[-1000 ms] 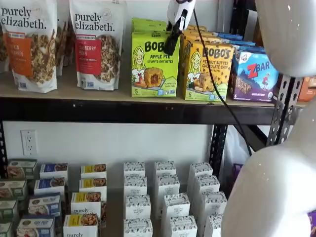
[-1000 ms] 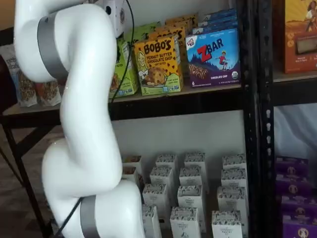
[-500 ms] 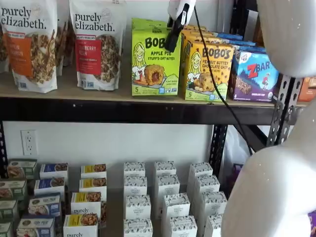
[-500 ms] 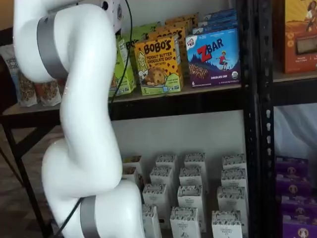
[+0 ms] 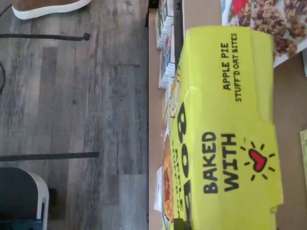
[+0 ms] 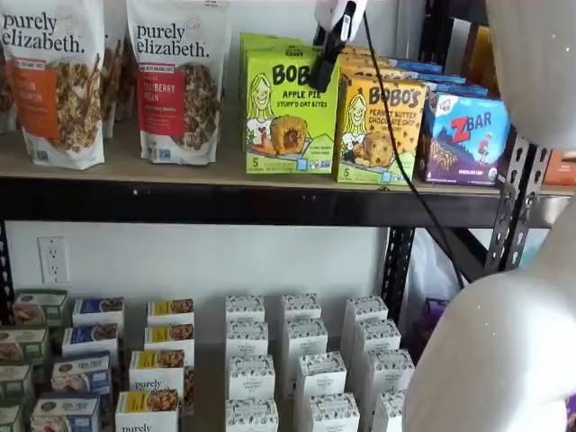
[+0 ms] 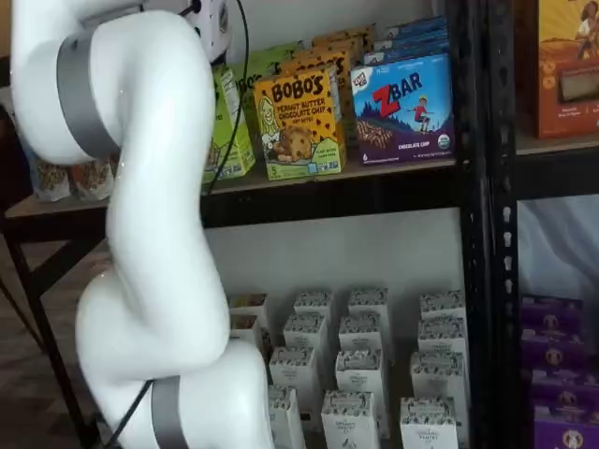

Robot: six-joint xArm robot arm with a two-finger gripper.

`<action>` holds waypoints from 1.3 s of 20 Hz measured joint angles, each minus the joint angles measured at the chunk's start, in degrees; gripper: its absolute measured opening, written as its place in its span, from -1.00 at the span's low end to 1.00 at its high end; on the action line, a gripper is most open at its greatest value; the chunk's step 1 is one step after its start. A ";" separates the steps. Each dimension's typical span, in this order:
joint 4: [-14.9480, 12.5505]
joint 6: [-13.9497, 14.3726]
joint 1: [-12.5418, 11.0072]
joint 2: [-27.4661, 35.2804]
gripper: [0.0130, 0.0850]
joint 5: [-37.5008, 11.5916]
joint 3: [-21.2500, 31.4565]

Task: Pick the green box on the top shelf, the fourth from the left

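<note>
The green box [image 6: 290, 108], a lime Bobo's Apple Pie carton, stands at the front of the top shelf [image 6: 225, 200], forward of its row. My gripper [image 6: 322, 74] hangs from the view's top edge, and one black finger lies against the box's upper right corner. The other finger is hidden behind the box. The fingers are closed on it. The wrist view shows the box's top panel [image 5: 225, 139] close up, reading "Baked with". In a shelf view the box [image 7: 230, 122] shows partly behind my white arm [image 7: 150, 187].
A yellow-orange Bobo's box [image 6: 380, 126] stands just right of the green one, then a blue ZBar box [image 6: 466, 135]. Purely Elizabeth granola bags [image 6: 175, 81] stand to its left. More green boxes [image 6: 261, 42] sit behind it. Black uprights [image 6: 508, 207] flank the right side. Small white boxes [image 6: 306, 360] fill the lower shelf.
The green box has come forward and slightly right with my gripper, away from the row behind it. The arm has shifted with it.
</note>
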 joint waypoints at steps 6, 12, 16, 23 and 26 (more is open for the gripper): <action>0.40 -0.75 -0.96 -3.41 -1.00 1.07 3.00; 0.64 -2.15 -2.57 -6.87 -1.00 1.99 6.13; 0.78 -3.06 -3.57 -8.68 -1.00 2.21 7.85; 1.55 -4.44 -5.26 -11.94 -1.00 3.00 10.76; 1.66 -4.90 -5.79 -13.44 -1.00 3.16 12.13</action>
